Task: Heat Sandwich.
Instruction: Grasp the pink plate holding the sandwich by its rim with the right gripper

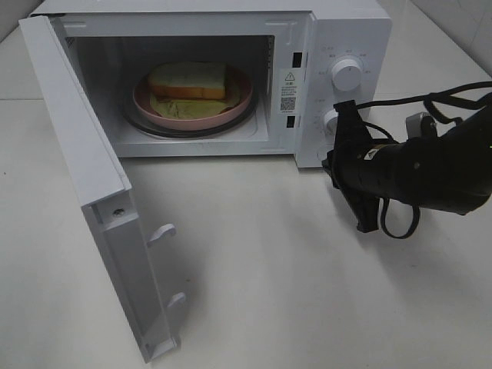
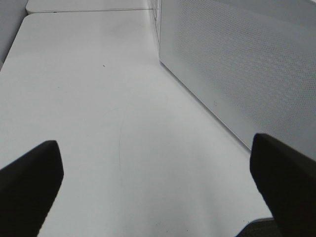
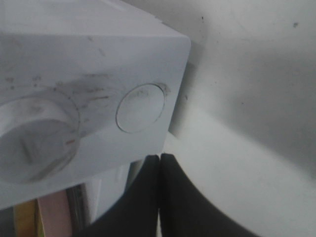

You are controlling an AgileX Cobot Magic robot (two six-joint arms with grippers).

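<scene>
White tabletop [image 1: 292,292] is left wide open up front, edged by the swung-out microwave door [image 1: 84,154]. Left gripper [image 2: 154,145] is held spread apart, right gripper [image 3: 159,160] pinched together, empty, near the lower knob [image 3: 140,107]. Farther back, the sandwich [image 1: 188,79] is parked on the pink plate [image 1: 240,102] inside the microwave [image 1: 354,31].

Soft, even light from above leaves the white table [image 1: 307,269] bright, almost washed out. The microwave door [image 1: 77,154] casts a pale shadow rightward; the cavity [image 1: 108,77] is dimmer. The right wrist view is blurred, its knob [image 3: 140,107] smeared. In the left wrist view, the fingers [image 2: 29,182] of the left pincer [image 2: 153,148] are dark and unfocused.
</scene>
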